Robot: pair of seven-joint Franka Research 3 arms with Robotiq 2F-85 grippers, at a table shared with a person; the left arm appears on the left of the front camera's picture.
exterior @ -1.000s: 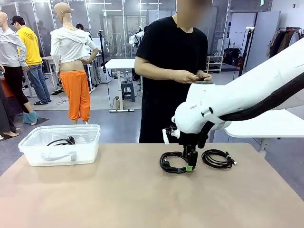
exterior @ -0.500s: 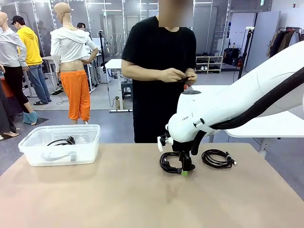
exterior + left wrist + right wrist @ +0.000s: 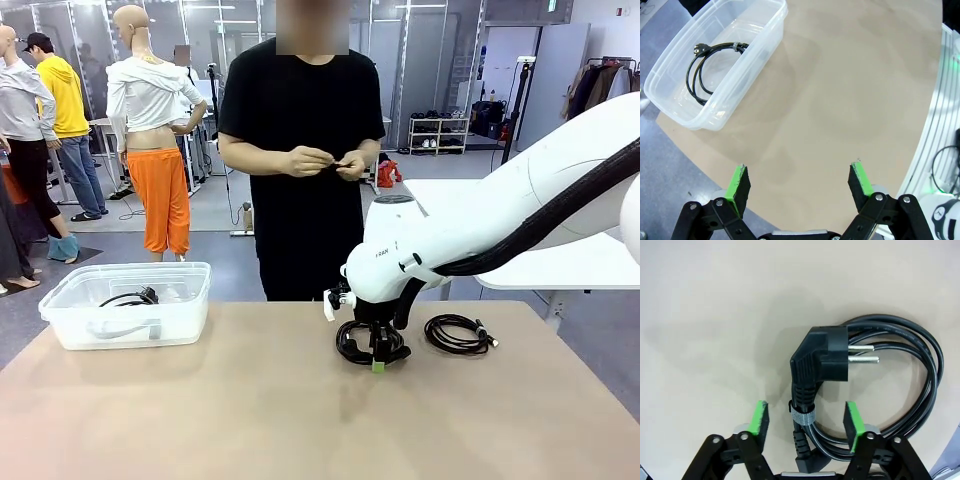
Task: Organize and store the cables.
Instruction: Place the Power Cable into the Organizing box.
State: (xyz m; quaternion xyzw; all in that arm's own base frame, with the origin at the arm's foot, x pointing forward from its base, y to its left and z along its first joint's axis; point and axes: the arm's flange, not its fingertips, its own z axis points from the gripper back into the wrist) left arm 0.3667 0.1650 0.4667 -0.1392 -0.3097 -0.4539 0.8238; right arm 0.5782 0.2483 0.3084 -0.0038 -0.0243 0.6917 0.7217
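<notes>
Storage about one third done, by the front view: one cable (image 3: 128, 298) in the bin (image 3: 60, 325) at the tabletop's (image 3: 200, 420) far left corner, two cables remaining near the far edge, one (image 3: 350, 345) under the right jaws, another (image 3: 458, 334) just beside

Left wrist view: left jaws wide, empty, above bare tabletop; single binned cable (image 3: 710, 62)

Right wrist view: right jaws wide, astride the strapped coil (image 3: 821, 356), not yet closed

Count: three cables, one bin
</notes>
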